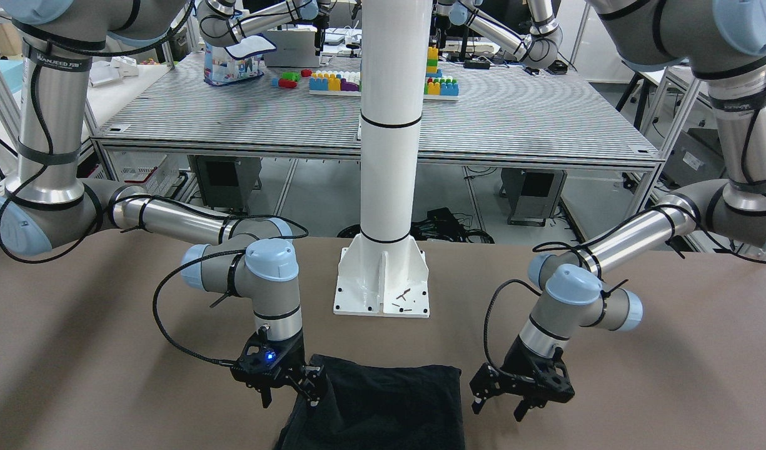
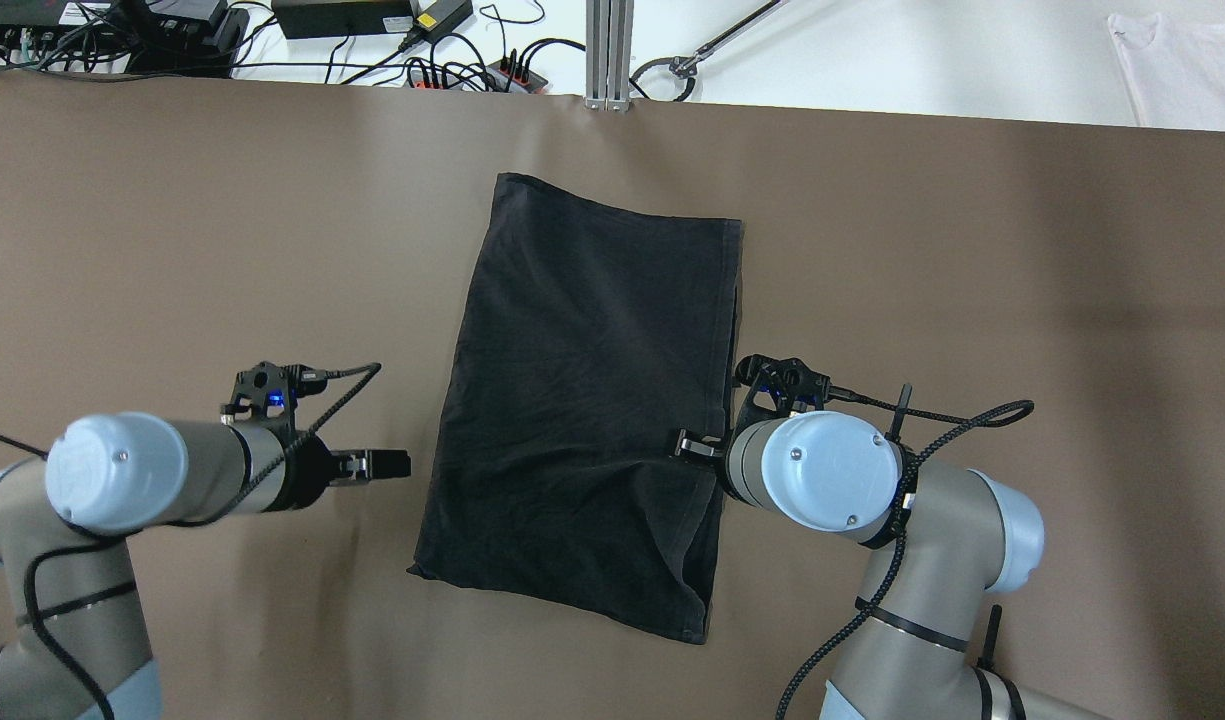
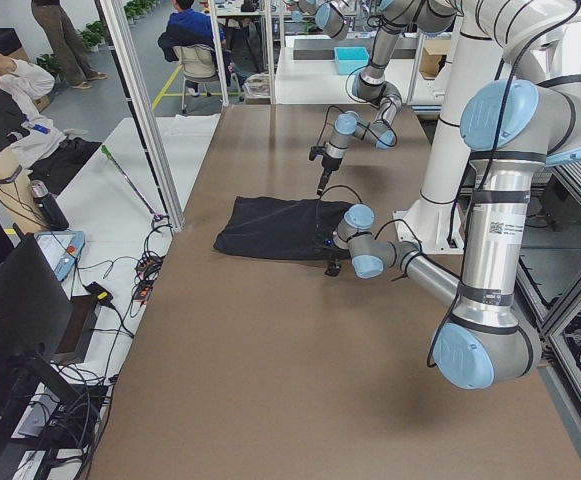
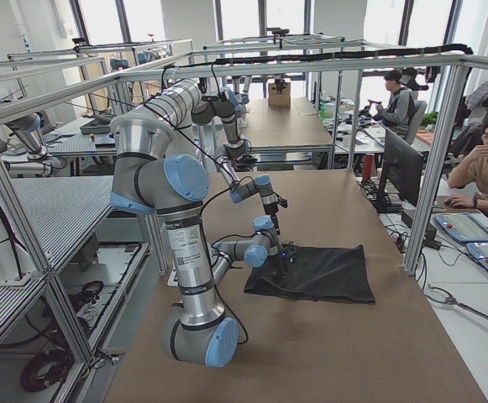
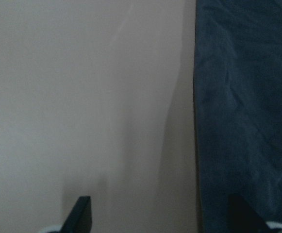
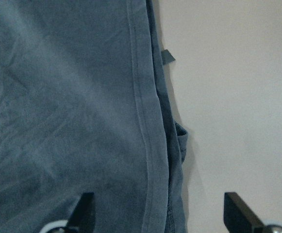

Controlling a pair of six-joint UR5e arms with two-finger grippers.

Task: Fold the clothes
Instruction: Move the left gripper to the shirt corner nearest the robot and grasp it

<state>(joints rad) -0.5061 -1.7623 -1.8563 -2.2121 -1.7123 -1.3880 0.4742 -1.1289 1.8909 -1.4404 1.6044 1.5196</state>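
Overhead exterior shows the garment (image 2: 582,400) lying flat in the middle of the table (image 2: 172,250), directly between the two arms, so each can reach one side. The right gripper (image 2: 694,443) sits at the right hem. The left gripper (image 2: 387,463) points at the left edge from just beside it. This mirrored placement probably prepares a joint pinch and lift.

Both grippers are spread wide and hold nothing. In the right wrist view the fingers (image 6: 85,213) straddle the hem, where doubled layers suggest one fold is already made. In the left wrist view the garment's edge runs between the fingertips.
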